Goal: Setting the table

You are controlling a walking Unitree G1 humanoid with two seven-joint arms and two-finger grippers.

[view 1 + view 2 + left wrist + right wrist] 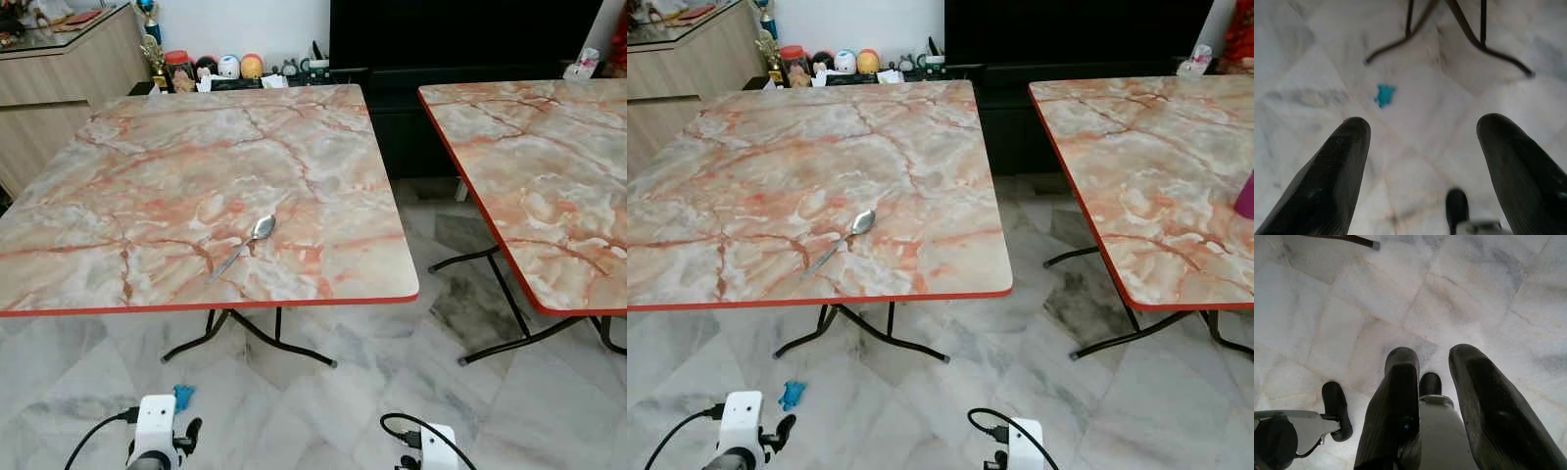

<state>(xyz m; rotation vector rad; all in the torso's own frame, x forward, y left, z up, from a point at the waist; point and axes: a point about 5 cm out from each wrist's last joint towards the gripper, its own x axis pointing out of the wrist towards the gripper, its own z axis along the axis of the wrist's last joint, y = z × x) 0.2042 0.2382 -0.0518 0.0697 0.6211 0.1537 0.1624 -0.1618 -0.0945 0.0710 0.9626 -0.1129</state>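
One spoon (245,245) lies diagonal on the table (118,284), ahead of my moving left gripper (1418,147), wide open, empty; right gripper (1432,382) slightly parted, empty.

A shiny metal spoon (247,243) lies on a table (147,176) whose smooth, lightly glossy top is printed like pink-and-grey marble, edged in red trim. A second table (549,166) has the same marble-look top. Both stand on thin black metal legs (250,338). The floor (323,411) is polished pale marble tile with grey veins. A cabinet (59,78) looks like light wood. The left gripper's fingers (1327,176) are matt black.
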